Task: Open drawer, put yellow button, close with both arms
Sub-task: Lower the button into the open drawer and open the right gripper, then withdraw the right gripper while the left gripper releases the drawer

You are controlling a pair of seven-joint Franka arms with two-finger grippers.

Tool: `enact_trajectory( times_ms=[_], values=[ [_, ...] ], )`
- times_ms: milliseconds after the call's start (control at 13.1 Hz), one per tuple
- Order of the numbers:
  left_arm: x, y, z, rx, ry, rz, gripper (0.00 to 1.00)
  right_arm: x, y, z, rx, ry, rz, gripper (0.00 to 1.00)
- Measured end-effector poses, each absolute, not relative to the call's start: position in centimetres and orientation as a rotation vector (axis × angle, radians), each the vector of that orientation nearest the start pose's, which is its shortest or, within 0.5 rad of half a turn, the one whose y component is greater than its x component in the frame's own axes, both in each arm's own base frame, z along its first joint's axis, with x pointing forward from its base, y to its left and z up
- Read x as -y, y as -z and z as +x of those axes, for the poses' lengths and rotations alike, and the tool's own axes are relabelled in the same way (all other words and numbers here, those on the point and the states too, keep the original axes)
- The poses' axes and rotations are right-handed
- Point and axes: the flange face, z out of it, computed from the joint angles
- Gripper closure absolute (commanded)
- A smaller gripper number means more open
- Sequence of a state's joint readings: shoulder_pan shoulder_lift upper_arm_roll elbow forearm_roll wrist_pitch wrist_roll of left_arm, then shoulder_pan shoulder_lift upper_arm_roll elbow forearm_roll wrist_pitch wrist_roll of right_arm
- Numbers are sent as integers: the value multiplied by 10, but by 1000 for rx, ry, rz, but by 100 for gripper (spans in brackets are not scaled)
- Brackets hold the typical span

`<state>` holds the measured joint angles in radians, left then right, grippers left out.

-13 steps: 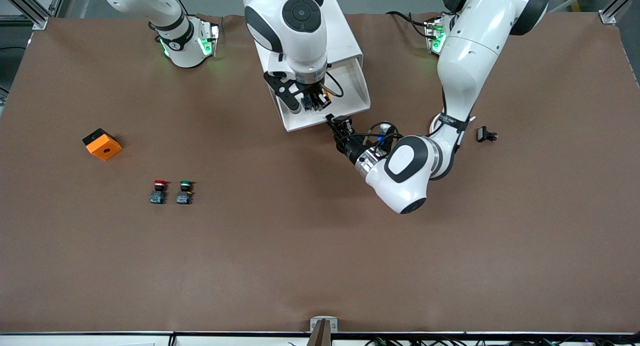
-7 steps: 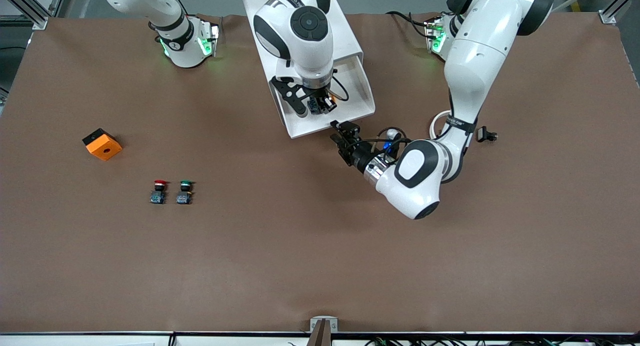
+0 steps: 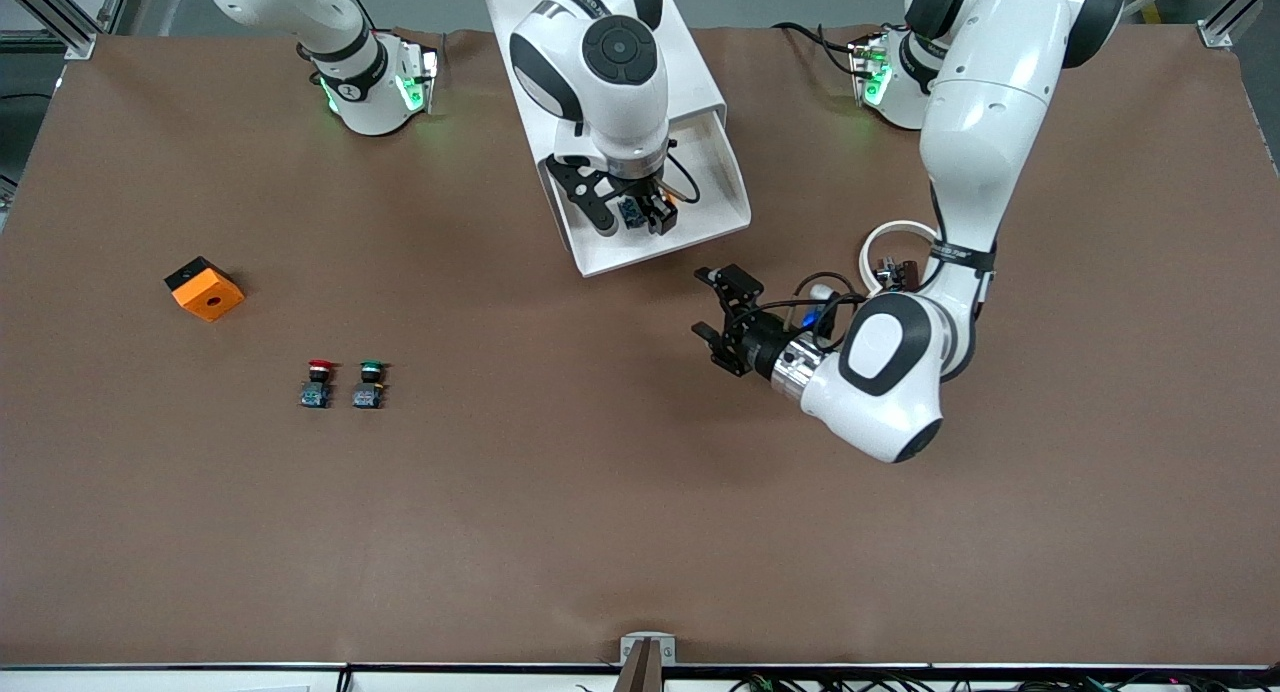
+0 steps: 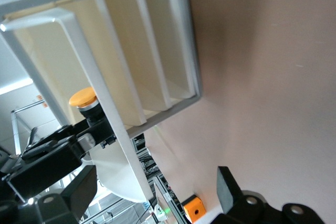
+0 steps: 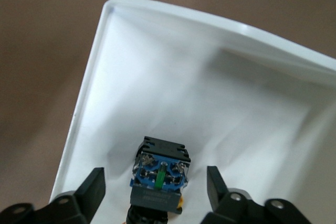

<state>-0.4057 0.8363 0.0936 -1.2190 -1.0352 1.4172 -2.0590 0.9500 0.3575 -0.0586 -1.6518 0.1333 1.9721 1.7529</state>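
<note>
Letting go: right gripper (image 3: 632, 215) over the pulled-out drawer (image 3: 725, 187), fingers now spread with the yellow button (image 5: 159, 174) lying loose between them on the white tray floor, touching neither pad; a second ago it was clamped. Deposit step looks done, so closing should come next. Left gripper (image 3: 722, 322) has pulled away from the drawer front, where it sat pinched a second ago; it now hangs open and empty over bare table. Red-capped button (image 3: 318, 382), green-capped button (image 3: 370, 382) and orange block (image 3: 204, 288) untouched, well apart toward the right arm's end. Hidden: button's yellow cap barely shows from the right wrist; right arm's wrist covers much of the tray from the front.
</note>
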Motion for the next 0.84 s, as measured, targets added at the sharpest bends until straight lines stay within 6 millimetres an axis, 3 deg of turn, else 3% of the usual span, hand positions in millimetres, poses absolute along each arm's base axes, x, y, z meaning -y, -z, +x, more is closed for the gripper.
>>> enact_trajectory(
  times_ms=[152,457,609,838],
  values=[
    [306,-292,639,-2307,1632,1660,0,-515,-421,406,-1389,-167,-2818,0],
    [273,-301,650,-2226,1437,1853,0,-491,-502,419,-1389,-198,-2852,0],
    [246,-309,661,-2183,1398,1853,0,-462,-536,432,-1260,-221,-2917,0],
    [208,-322,674,-2063,1336,1891,0,-396,-570,455,-978,-292,-3037,0]
  ],
)
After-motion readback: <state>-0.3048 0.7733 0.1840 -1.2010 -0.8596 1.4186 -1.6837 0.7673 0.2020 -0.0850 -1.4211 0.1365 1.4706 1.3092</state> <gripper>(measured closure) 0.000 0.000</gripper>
